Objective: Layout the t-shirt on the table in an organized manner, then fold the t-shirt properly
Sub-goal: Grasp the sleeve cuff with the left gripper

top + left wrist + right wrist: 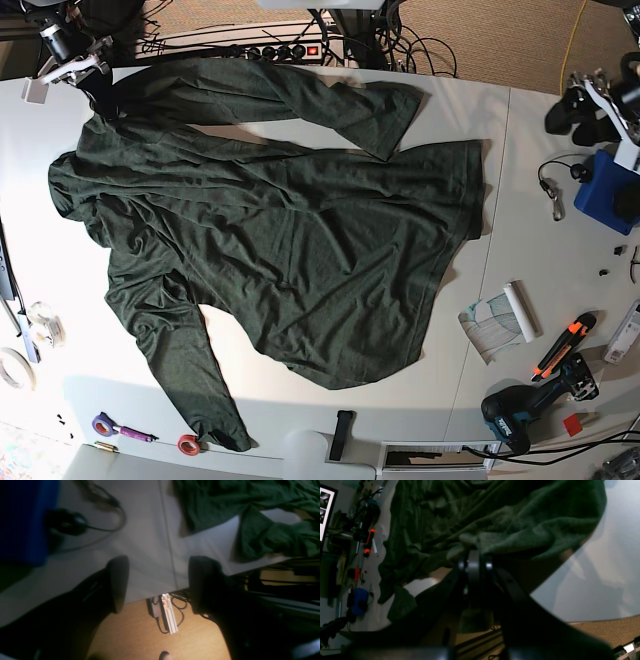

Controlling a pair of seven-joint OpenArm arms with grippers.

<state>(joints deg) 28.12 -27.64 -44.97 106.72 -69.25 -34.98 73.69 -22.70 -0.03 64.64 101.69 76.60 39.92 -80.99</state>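
A dark green long-sleeved shirt (280,240) lies spread and wrinkled across the white table (500,140). One sleeve reaches toward the front edge, and the other is folded across the back. At the back left corner my right gripper (98,92) is shut on a bunched edge of the shirt (495,522); its fingers (473,563) are pressed together on the cloth. My left gripper (160,585) hangs open and empty over the table's edge at the far right (577,113), away from the shirt (225,505).
On the table's right side lie a blue box (605,190), a white roll (520,310), an orange utility knife (560,345) and a drill (525,415). Tape rolls (15,370) and a purple marker (125,430) sit front left. A power strip (290,50) lies behind the table.
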